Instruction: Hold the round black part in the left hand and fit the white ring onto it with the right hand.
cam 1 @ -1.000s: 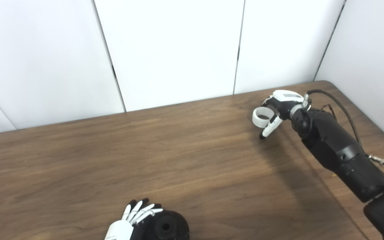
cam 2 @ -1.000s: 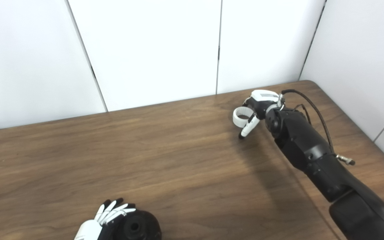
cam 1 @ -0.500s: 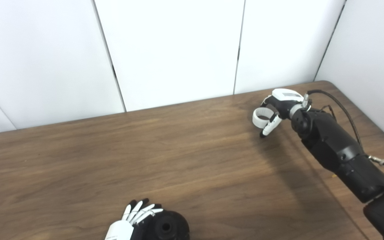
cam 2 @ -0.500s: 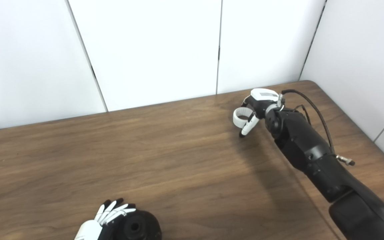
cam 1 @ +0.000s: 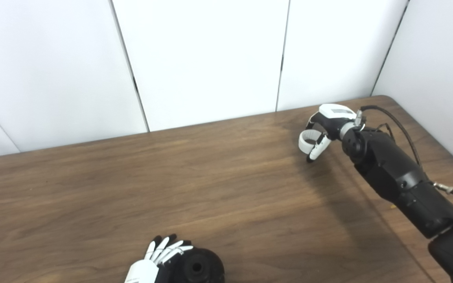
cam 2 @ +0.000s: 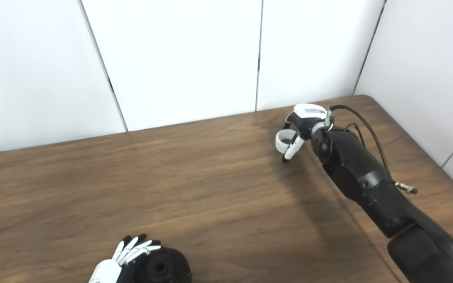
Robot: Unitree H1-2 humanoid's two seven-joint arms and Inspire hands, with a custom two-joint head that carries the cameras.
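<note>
The round black part (cam 1: 197, 268) with a centre hole sits at the table's front edge, partly cut off by the picture. My left hand (cam 1: 156, 259) wraps its fingers around the part's left side. At the far right of the table my right hand (cam 1: 325, 126) holds the white ring (cam 1: 307, 141) between thumb and fingers, resting flat on the wood. The ring is far from the black part.
The brown wooden table (cam 1: 171, 184) runs back to white wall panels (cam 1: 203, 59). Its far right corner (cam 1: 383, 98) lies just behind my right hand. A black cable (cam 1: 395, 122) loops over my right forearm.
My right hand has curled a little tighter, sliding the white ring slightly toward the front. The left hand and the black part stay where they were.
</note>
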